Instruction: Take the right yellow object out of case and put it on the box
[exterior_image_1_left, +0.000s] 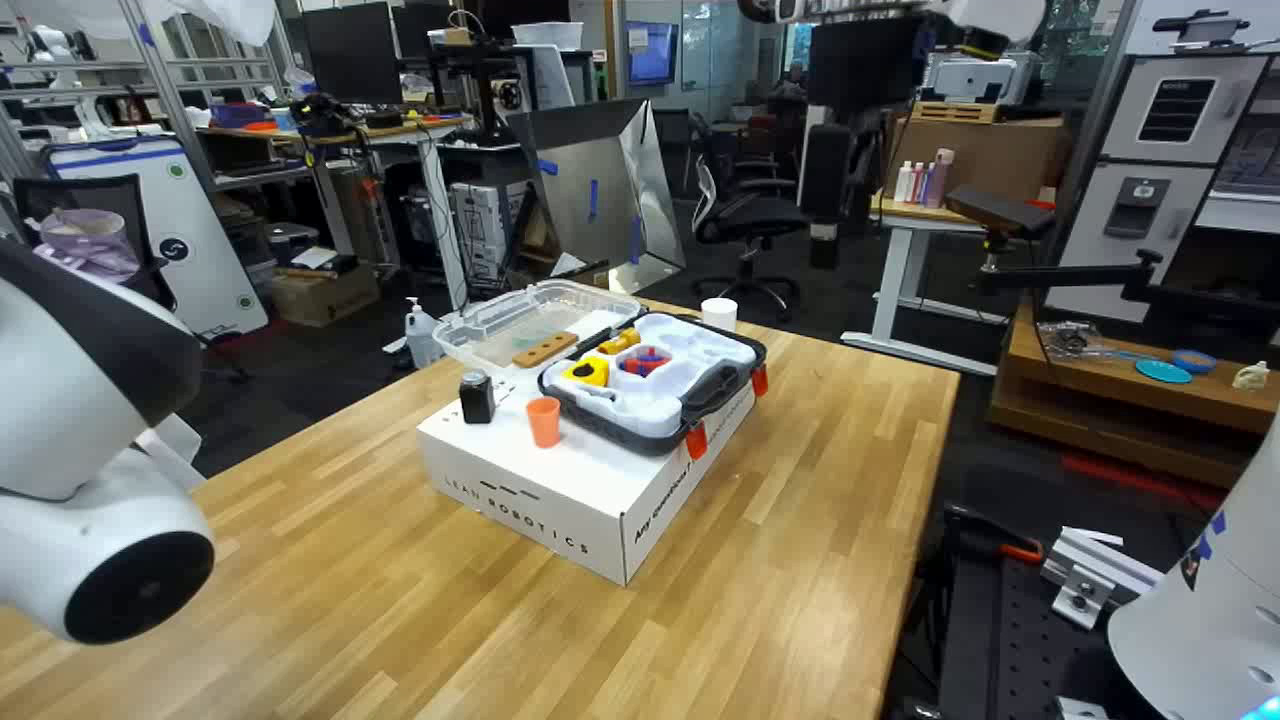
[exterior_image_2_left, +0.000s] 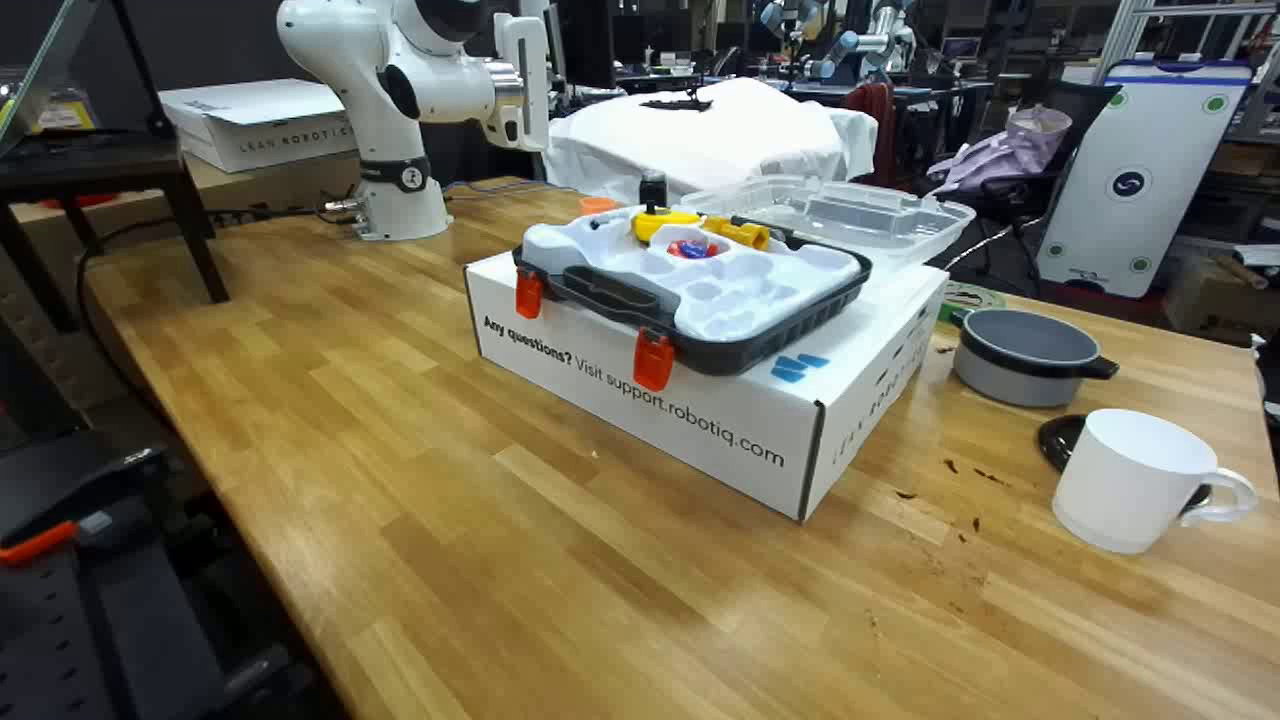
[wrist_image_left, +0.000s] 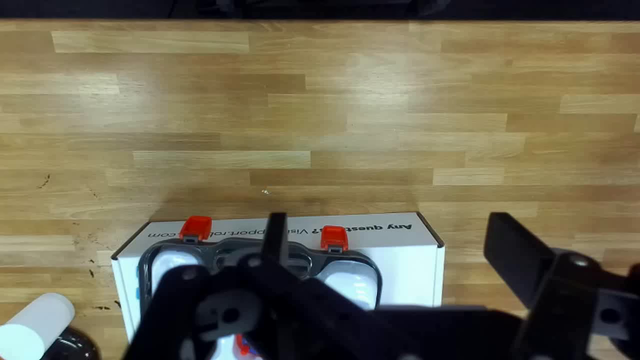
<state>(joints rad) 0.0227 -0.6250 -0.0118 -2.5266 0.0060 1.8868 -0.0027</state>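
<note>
Right yellow object (exterior_image_2_left: 738, 234) sits in case (exterior_image_2_left: 750, 352), bare box (wrist_image_left: 412, 272) edge alongside.

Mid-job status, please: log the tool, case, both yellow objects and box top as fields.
tool: open, holding nothing
case: open, on the white box
yellow object nearer the black container: in the case
other yellow object: in the case
also on box: orange cup, black container
transfer: not yet done

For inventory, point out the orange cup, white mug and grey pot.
Orange cup (exterior_image_1_left: 544, 423), in an exterior view: side.
White mug (exterior_image_2_left: 1125, 485), in an exterior view: body.
Grey pot (exterior_image_2_left: 1012, 386), in an exterior view: side wall.
</note>
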